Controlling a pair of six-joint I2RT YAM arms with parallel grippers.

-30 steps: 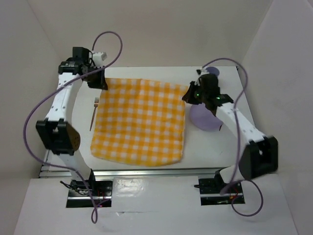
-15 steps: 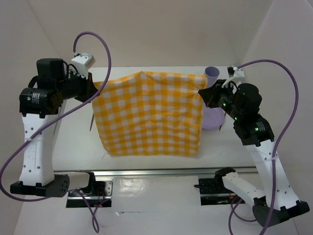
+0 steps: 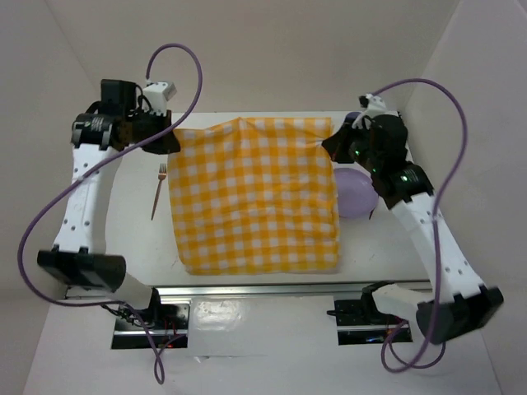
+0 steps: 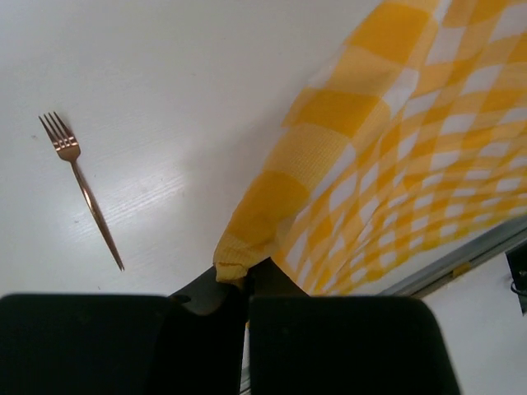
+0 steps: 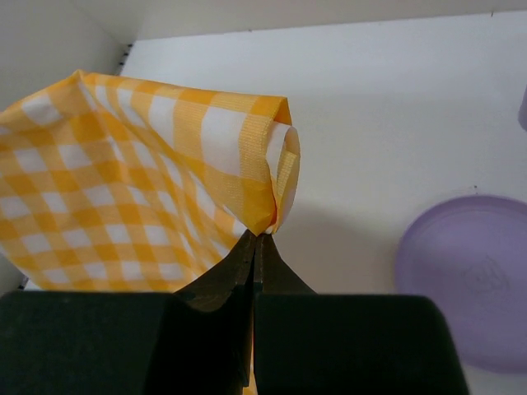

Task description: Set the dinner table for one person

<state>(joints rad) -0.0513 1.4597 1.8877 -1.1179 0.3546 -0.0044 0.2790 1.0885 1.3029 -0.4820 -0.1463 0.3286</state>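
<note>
The table [image 3: 132, 239] fills the middle of the top view, a flat white rectangle whose long axis runs left to right, with a silver rail [image 3: 263, 292] along its near edge just ahead of the 2 arm bases. Spread over its centre is a yellow-and-white checked cloth [image 3: 254, 197], roughly square, its near edge close to the rail and its far edge raised, with a small peak at the middle of that edge. The left tool [image 3: 170, 138] is clamped on the cloth's far left corner; in the left wrist view the 2 dark fingers meet at the left tool [image 4: 244, 284] with the bunched corner of the cloth [image 4: 395, 164] pinched between them, above the bare table [image 4: 165, 82]. The right tool [image 3: 328, 146] grips the far right corner in the same way; the right wrist view shows the right tool [image 5: 257, 247] closed on a folded corner of the cloth [image 5: 123, 189], which stands up from the fingertips over the table [image 5: 395, 99]. A copper-coloured fork [image 3: 157, 191] lies flat on the table just left of the cloth and apart from it, its tines toward the far side and its handle slanting toward the near edge; the fork [image 4: 80, 188] shows 4 tines. A purple plate [image 3: 356, 194] lies flat on the table just right of the cloth, partly hidden by the right arm; the plate [image 5: 469, 288] shows a faint mark at its centre.
</note>
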